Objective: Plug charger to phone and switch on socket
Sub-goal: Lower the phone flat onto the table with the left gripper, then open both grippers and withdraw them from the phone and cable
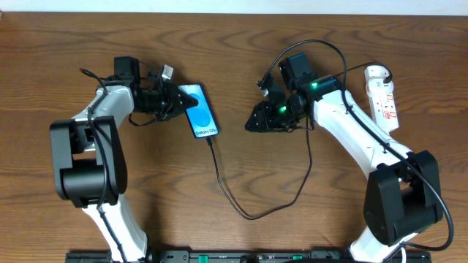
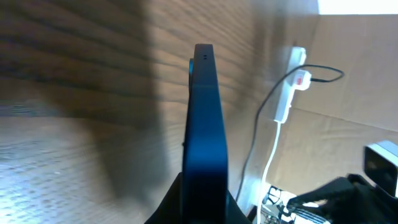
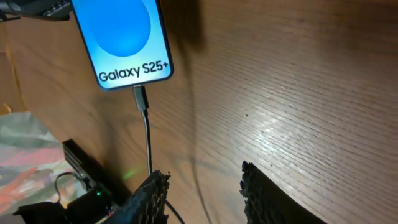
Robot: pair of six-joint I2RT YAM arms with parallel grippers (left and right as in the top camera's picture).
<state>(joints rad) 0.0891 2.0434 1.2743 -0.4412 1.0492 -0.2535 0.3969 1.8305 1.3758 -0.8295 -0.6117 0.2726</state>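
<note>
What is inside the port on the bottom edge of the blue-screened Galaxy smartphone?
The small plug of the thin black charger cable enters the bottom edge of the dark-framed blue-screened smartphone. Its tip is hidden inside the frame, so how deep it sits cannot be seen.

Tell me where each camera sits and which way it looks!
Overhead: above the table, facing straight down; shows the left arm, right arm, phone, charger and socket.
Left wrist: on the left arm, facing along the phone's thin edge toward the socket; the left fingers grip the phone at the bottom.
Right wrist: on the right arm, facing the phone's screen and the charger tip; the right fingers, open, show at the bottom.
Shared: both wrist views see the phone.
</note>
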